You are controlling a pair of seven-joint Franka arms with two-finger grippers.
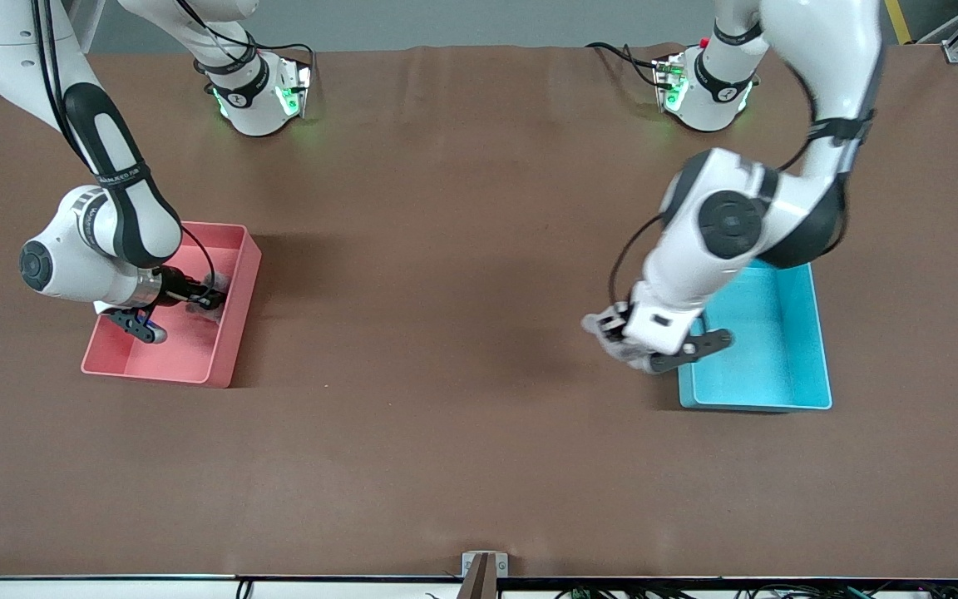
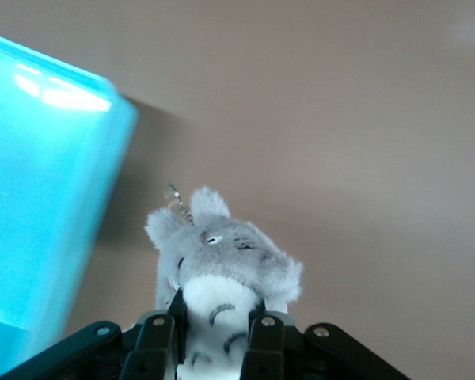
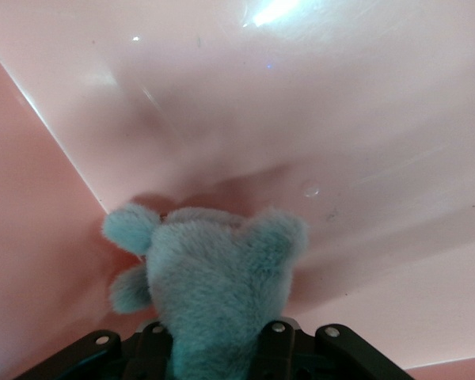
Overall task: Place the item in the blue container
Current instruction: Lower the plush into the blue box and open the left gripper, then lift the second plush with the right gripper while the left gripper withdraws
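Pinching a grey plush (image 2: 222, 273) between its fingers (image 2: 160, 344), the left claw (image 1: 622, 339) sits in the lower right of the front frame, over bare tabletop (image 1: 462, 333) just beside the blue bin (image 1: 812, 349), at the bin's wall toward the right arm's end. In the left wrist view the plush shows a white belly with dark marks, two ears, one eye and a small metal chain at its head; the bin's pale cyan wall fills the left edge of that frame, and the plush is outside it. The bin itself lies at the left arm's end of the tabletop, in the right part of the front frame, with the left arm bent over its upper corner.

Higher up at the left of the front frame, the right claw (image 1: 200, 298) is down inside the pink bin (image 1: 234, 329), which lies at the right arm's end. The right wrist view shows a second, bluish-grey plush (image 3: 210, 297) between that claw's fingers (image 3: 277, 340), which press against its sides, with the pink floor and one wall around it; its ears point toward the wall.

Both arm bases stand along the top edge of the front frame.
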